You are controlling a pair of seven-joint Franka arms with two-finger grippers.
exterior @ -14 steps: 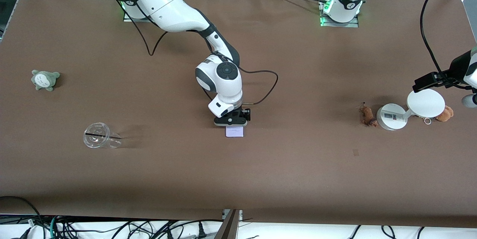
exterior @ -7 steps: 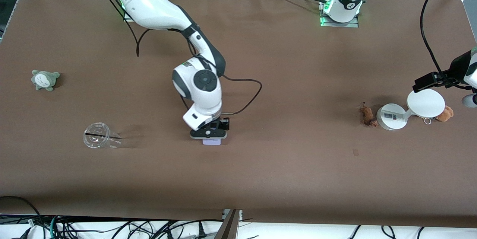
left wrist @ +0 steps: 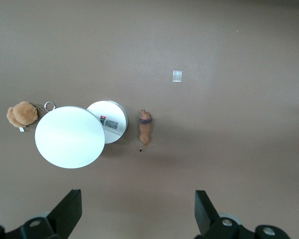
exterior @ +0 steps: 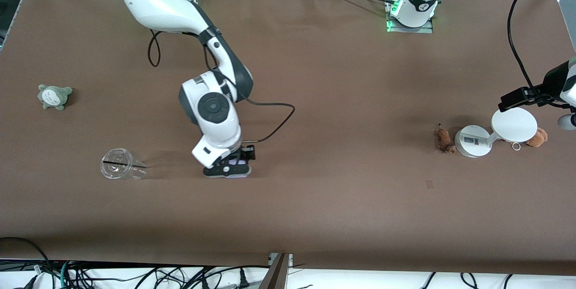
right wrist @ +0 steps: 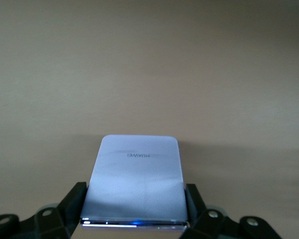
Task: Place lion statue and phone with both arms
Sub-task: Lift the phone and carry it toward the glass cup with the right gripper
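Note:
My right gripper [exterior: 228, 172] is shut on the phone [right wrist: 137, 177], a flat pale lavender rectangle clamped by its two long edges. In the front view only a thin strip of the phone [exterior: 236, 175] shows beneath the hand, low over the brown table between the middle and the clear cup. The lion statue [exterior: 443, 139], a tiny brown figurine with a thin dark tail, lies on the table beside the round base of a white stand. My left gripper [left wrist: 138, 211] hangs open high over that area, and the lion statue [left wrist: 145, 130] lies below it with nothing between the fingers.
A clear plastic cup [exterior: 119, 164] lies on its side toward the right arm's end. A grey plush [exterior: 54, 96] sits farther from the camera than the cup. The white disc stand [exterior: 514, 124] and an orange-brown plush bear [exterior: 538, 137] are next to the lion.
My right arm has carried the phone from the table's middle toward the clear cup. The left arm has not moved.

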